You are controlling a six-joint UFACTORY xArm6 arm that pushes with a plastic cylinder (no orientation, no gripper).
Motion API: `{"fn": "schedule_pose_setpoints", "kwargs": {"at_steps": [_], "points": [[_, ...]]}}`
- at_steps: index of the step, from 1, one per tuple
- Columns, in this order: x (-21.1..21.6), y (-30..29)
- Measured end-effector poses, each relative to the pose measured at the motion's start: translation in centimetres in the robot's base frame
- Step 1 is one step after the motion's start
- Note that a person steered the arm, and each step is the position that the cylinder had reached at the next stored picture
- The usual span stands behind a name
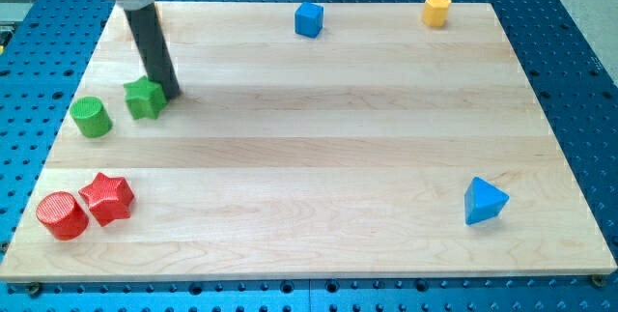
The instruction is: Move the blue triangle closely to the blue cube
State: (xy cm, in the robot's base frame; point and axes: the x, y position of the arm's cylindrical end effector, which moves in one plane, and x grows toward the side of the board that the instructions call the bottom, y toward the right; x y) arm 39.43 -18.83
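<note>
The red cylinder (62,215) sits nearest the camera, at the near left corner of the wooden board (319,167), and the red star (107,198) stands just to its right, touching it or very nearly so.

My tip (170,94) is far off on the left side of the board, at the lower end of the dark rod (151,46) that slants down from the arm's body at the far left corner. There are no jaws to speak of: the rod is a plain stick and holds nothing. The tip rests just beside the right edge of the green star (145,98); whether it actually touches the star cannot be told. The green cylinder (91,117) lies to the left of that star and slightly nearer, close by but apart.

Further out, the blue cube (308,19) stands at the far edge of the board, around its middle. The yellow block (436,10), which looks hexagonal, is at the far right corner, well apart from the cube.

The blue triangle (484,201) lies at the near right of the board, well apart from the blue cube and from my tip, with open wood all round it.
</note>
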Motion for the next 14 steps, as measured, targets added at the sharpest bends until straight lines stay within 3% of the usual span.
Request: {"fn": "schedule_pose_setpoints", "kwargs": {"at_steps": [1, 2, 4, 5, 6, 7, 8, 9, 10, 11, 12, 13, 14], "points": [[1.4, -3.0], [2.7, 2.9], [9.3, 28.6], [9.4, 42.8], [18.4, 45.5], [18.1, 34.8], [10.3, 32.3], [7.6, 32.8], [13.6, 30.6], [18.1, 36.4], [10.9, 40.0], [6.3, 27.3], [8.4, 36.1]]}}
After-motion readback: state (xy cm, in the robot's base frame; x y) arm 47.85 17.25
